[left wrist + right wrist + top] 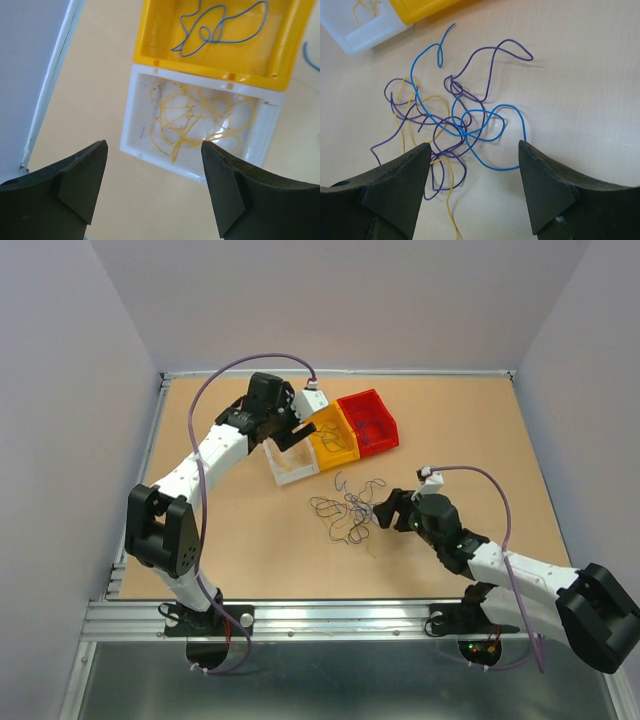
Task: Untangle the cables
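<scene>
A tangle of thin cables (348, 508) lies on the table's middle. In the right wrist view the tangle (455, 125) holds blue, purple and yellow wires. My right gripper (472, 150) is open and empty, just right of the tangle (385, 512), its jaws standing either side of the tangle's near edge. My left gripper (152, 150) is open and empty above the white bin (137, 112), which holds yellow wires (200, 120). The yellow bin (150, 30) holds a blue wire (215, 30). The left gripper also shows from above (288, 435).
Three bins stand in a row at the back middle: white (283, 468), yellow (333, 455) and red (380, 405). The wall (30, 75) and the table's metal edge run left of the white bin.
</scene>
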